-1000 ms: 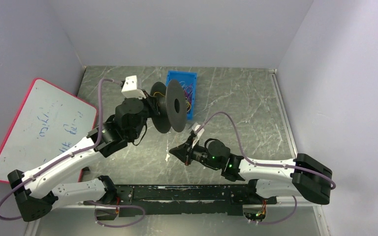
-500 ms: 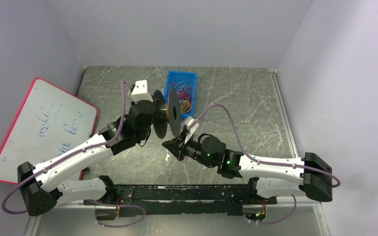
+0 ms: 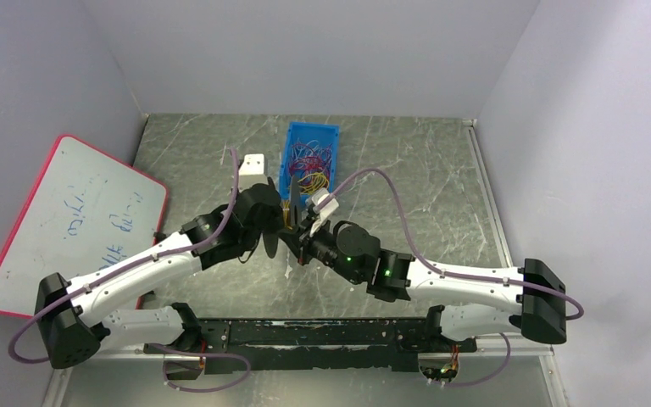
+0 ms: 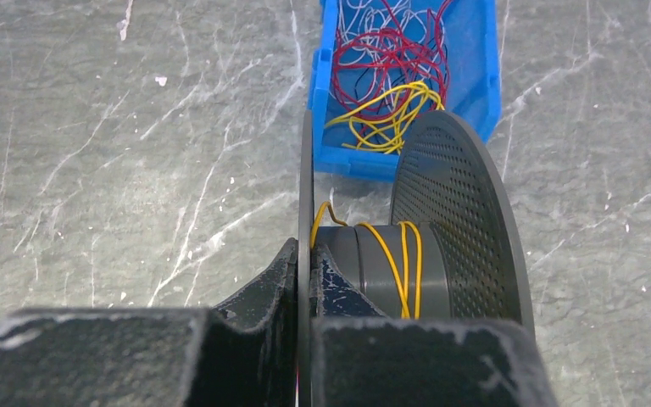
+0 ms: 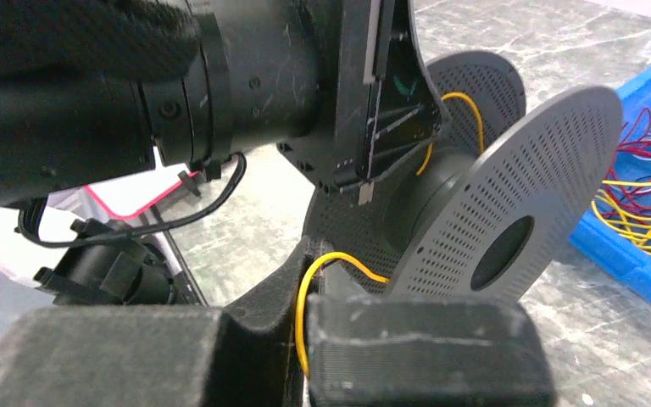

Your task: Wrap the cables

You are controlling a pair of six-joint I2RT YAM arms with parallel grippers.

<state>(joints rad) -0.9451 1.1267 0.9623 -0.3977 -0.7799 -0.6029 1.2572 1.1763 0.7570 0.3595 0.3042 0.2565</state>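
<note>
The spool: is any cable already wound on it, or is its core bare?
Partly wound. The left wrist view shows a few turns of yellow cable around the core of the spool; the rest of the core is bare.

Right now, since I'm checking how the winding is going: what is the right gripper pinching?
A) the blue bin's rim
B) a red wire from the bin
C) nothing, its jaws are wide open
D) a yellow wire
D: in the right wrist view the right gripper is closed on a yellow cable, which runs on toward the hub of the spool.
</note>
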